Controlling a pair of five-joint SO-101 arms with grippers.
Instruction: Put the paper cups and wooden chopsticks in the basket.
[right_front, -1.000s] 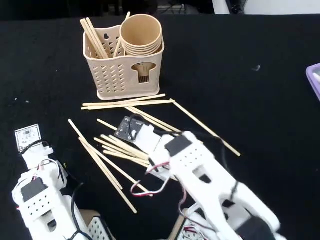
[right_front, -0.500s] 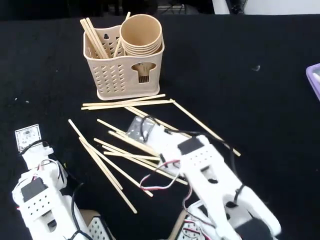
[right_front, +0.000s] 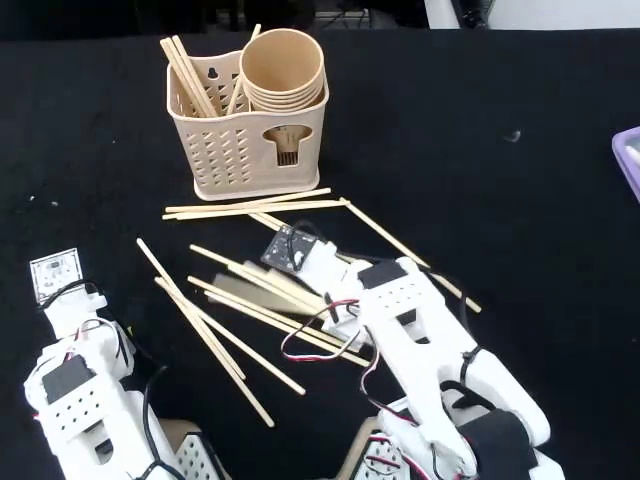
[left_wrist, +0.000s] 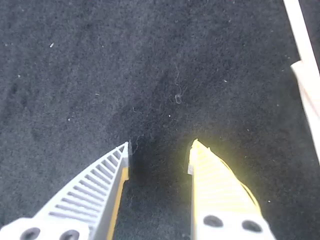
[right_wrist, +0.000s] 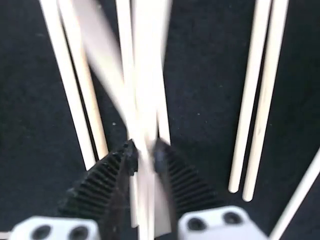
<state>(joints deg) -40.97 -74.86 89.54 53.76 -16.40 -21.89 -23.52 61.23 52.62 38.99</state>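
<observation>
The beige basket (right_front: 240, 150) stands at the back of the black table, with a stack of paper cups (right_front: 283, 65) in one compartment and a few wooden chopsticks (right_front: 188, 75) in the other. Several loose chopsticks (right_front: 215, 335) lie scattered in front of it. My right gripper (right_wrist: 145, 152) is shut on a small bundle of chopsticks (right_wrist: 142, 75) over this pile; the held chopsticks (right_front: 250, 285) look blurred. My left gripper (left_wrist: 159, 150) is open over bare cloth at the front left, with two overlapping chopsticks off to its side.
A pair of chopsticks (right_front: 250, 207) lies right in front of the basket, and a long one (right_front: 400, 250) slants off to the right. A purple object (right_front: 628, 155) pokes in at the right edge. The left arm (right_front: 75, 385) sits at the front left corner.
The right arm has shifted right and slightly back with chopsticks in its grip, stirring the pile; some sticks now lie at new angles. The left arm has not moved.
</observation>
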